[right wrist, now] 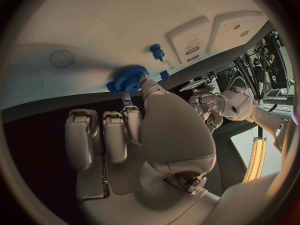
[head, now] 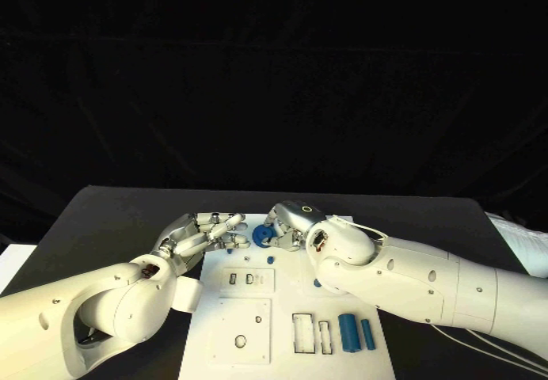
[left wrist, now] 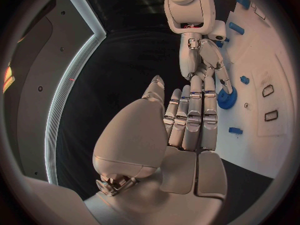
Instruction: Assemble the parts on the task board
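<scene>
While both hands meet at far edge of task board (head: 217,332) on black worktop (head: 114,214), left hand (head: 206,231) lies beside board's far left corner, fingers extended close together, holding nothing. Blue gear (head: 263,235) sits at board's far edge, between hands. Right hand (head: 299,224) pinches gear with thumb and fingertip (right wrist: 127,101). Two blue cylinders (head: 355,332) lie on board, near right.

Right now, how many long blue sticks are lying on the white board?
2. The thicker blue cylinder and the thinner blue cylinder lie side by side at the task board's near right corner. The right arm could hide others.
</scene>
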Controlling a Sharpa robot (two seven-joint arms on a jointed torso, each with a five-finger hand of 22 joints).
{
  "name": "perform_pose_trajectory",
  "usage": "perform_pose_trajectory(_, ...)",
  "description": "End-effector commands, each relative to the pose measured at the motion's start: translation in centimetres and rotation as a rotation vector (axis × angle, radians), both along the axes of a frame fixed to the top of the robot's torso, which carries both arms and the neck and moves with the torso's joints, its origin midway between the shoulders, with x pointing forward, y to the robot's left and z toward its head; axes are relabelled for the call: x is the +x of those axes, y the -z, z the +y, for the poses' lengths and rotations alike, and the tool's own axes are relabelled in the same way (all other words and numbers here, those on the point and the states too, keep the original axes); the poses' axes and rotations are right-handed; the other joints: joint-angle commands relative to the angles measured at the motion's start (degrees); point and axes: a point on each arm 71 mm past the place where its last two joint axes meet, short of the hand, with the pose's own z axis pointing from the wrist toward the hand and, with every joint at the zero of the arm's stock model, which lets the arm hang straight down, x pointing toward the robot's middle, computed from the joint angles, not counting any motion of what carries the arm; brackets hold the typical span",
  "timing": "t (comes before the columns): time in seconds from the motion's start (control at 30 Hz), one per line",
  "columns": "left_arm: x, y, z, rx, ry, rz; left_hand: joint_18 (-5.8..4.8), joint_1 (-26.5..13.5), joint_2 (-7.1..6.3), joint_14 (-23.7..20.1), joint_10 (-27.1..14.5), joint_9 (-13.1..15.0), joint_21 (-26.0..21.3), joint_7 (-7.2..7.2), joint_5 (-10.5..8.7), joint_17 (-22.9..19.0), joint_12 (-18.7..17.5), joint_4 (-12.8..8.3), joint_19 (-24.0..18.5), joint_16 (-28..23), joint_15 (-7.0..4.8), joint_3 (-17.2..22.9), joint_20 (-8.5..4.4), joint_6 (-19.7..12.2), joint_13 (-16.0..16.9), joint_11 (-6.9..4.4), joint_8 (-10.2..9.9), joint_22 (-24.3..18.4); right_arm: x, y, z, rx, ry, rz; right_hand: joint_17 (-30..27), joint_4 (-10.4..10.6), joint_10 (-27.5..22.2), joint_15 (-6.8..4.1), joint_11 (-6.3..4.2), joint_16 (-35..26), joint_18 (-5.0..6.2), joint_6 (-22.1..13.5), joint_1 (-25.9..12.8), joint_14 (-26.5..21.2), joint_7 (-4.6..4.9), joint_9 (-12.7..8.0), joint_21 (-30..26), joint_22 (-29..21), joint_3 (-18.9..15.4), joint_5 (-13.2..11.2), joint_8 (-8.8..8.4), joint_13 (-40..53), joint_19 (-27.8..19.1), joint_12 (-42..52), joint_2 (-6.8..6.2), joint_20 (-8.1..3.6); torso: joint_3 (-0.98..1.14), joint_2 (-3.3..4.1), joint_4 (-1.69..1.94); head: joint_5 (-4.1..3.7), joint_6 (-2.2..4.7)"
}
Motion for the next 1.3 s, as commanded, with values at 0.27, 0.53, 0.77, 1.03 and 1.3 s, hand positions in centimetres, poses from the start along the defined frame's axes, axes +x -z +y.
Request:
perform_pose_trajectory(0.27, 0.0, -0.1, -0.2, -0.012, 0.019, -0.004, 1.13, -0.1, 0.61, -0.3, -0.2, 0.0, -0.2, 0.27, -0.02, 0.1, -0.2, -0.2, -0.2, -0.1, -0.01, -0.3, 0.17, 0.0, 0.0, 0.07, -0.3, -0.1, 0.1, 0.7, 0.1, -0.049, -0.010, 0.059, 10.1, 3.6, 0.5, 1.00, 1.07, 0.0, -1.01, -1.9, -9.7, 5.1, 0.43, -0.7, 0.4, 5.5, -5.9, 3.8, -0.45, 5.5, 1.5, -1.0, -0.64, 1.16, 0.02, -0.04, -0.03, -0.05, -0.10)
perform_pose_trajectory(0.53, -0.1, -0.1, -0.2, -0.011, 0.019, -0.002, 1.13, -0.1, 0.62, -0.3, -0.2, 0.0, -0.2, 0.27, -0.03, 0.1, -0.2, -0.3, -0.2, -0.2, 0.00, -0.3, 0.18, -0.1, 0.0, 0.07, -0.3, -0.1, 0.3, 1.2, -0.3, -0.068, 0.014, 0.129, 10.5, 3.8, 0.7, 0.93, 0.93, 0.2, -1.08, -1.1, -13.6, 5.1, 0.22, -0.6, 0.5, 5.9, -9.4, 7.0, -0.28, 6.0, 1.6, -0.6, 2.24, 1.14, 0.05, 0.00, -0.06, -0.12, -0.13)
perform_pose_trajectory(0.77, -0.1, -0.1, -0.2, -0.010, 0.020, 0.000, 1.13, -0.1, 0.62, -0.3, -0.3, 0.0, -0.2, 0.28, -0.03, 0.1, -0.2, -0.3, -0.2, -0.2, 0.00, -0.3, 0.18, -0.1, 0.0, 0.08, -0.4, -0.1, 0.7, 1.4, -0.9, -0.079, 0.048, 0.139, 10.7, 3.6, 0.7, 0.90, 0.88, 0.3, -1.09, -1.0, -13.6, 5.2, 0.20, -0.6, 0.6, 5.9, -9.9, 7.4, -0.32, 6.1, 1.6, -0.5, 2.93, 1.11, 0.05, 0.00, -0.07, -0.24, -0.14)
perform_pose_trajectory(1.03, -0.1, -0.1, -0.1, -0.010, 0.018, 0.000, 1.13, -0.1, 0.61, -0.3, -0.3, 0.0, -0.2, 0.29, -0.03, 0.1, -0.2, -0.3, -0.2, -0.2, 0.02, -0.3, 0.19, -0.1, 0.0, 0.10, -0.4, -0.1, 0.9, 1.5, -1.4, -0.093, 0.064, 0.139, 10.8, 3.2, 0.8, 0.87, 0.85, 0.3, -1.09, -0.9, -12.0, 5.2, 0.18, -0.6, 0.6, 6.0, -10.4, 7.3, -0.37, 6.2, 1.6, -0.4, 3.02, 1.08, 0.06, 0.02, -0.10, -0.34, -0.12)
perform_pose_trajectory(1.3, -0.2, -0.1, 0.0, -0.009, 0.017, -0.001, 1.13, -0.1, 0.61, -0.3, -0.4, 0.0, -0.3, 0.29, -0.03, 0.1, -0.2, -0.3, -0.2, -0.2, 0.02, -0.3, 0.19, -0.1, 0.0, 0.10, -0.4, -0.1, 0.8, 1.4, -1.9, -0.074, 0.062, 0.119, 11.1, 3.0, 1.0, 0.81, 0.75, 0.5, -1.17, -0.5, -10.6, 5.3, 0.05, -0.5, 0.8, 6.4, -10.7, 7.3, -0.25, 6.5, 1.8, 0.0, 3.30, 1.04, 0.08, 0.01, -0.05, -0.41, -0.25)
